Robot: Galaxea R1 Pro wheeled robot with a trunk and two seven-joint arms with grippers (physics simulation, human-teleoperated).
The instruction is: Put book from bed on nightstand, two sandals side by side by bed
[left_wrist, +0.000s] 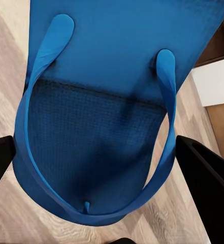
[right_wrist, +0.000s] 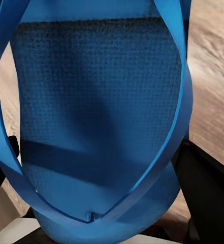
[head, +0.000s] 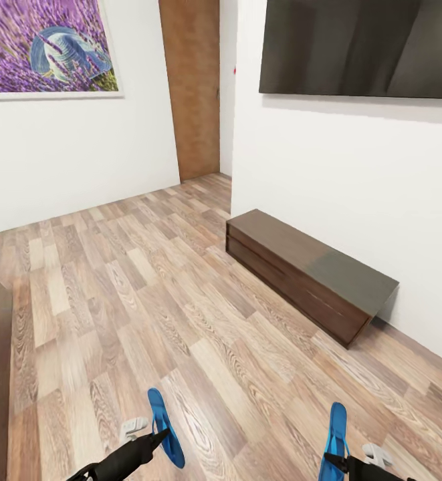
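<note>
Both blue sandals sit in our grip above the plank floor: our left gripper clamps one sandal, our right gripper clamps the other sandal, well apart.

Wood-plank floor in mixed brown tones runs to plain white walls. A purple lavender picture hangs beside a light wooden door. A large dark screen is mounted above a low dark brown cabinet set against the wall
</note>
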